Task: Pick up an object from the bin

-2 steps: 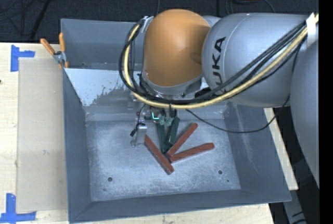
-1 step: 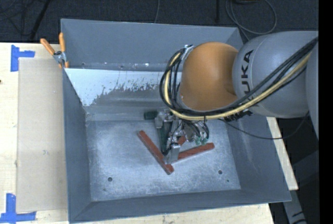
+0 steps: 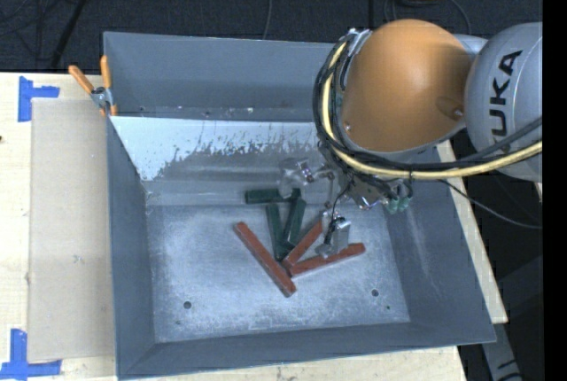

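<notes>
My gripper (image 3: 335, 234) hangs below the orange dome, low in the middle right of the bin. Its tip sits right at a reddish-brown bar (image 3: 347, 252) that lies almost level on the floor. A second reddish-brown bar (image 3: 304, 243) slants up towards the gripper from the left. A small cluster of dark green bars (image 3: 286, 224) lies just left of the gripper, one of them (image 3: 262, 195) flat and pointing left. I cannot make out whether anything is between the jaws.
A longer reddish-brown bar (image 3: 264, 259) runs diagonally from the middle of the floor down to the right, under the others' ends. The arm and its cables cover the bin's upper right part.
</notes>
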Controlling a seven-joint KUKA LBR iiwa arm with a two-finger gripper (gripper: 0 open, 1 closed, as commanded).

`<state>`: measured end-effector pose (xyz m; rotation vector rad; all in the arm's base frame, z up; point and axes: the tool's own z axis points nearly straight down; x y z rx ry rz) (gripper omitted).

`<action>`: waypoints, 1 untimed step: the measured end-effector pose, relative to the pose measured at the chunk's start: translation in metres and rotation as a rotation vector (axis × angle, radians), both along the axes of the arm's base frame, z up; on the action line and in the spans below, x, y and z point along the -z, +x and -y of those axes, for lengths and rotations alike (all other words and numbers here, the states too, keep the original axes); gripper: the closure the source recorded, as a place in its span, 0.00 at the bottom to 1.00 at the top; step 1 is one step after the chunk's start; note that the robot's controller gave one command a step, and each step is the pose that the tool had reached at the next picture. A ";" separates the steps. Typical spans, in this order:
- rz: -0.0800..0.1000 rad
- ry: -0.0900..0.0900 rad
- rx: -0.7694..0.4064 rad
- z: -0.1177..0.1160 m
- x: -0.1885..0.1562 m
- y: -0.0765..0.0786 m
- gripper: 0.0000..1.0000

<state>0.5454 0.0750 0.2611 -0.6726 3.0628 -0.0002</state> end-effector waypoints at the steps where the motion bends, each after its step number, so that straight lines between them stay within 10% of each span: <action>1: -0.015 -0.001 -0.189 0.058 0.141 -0.047 0.00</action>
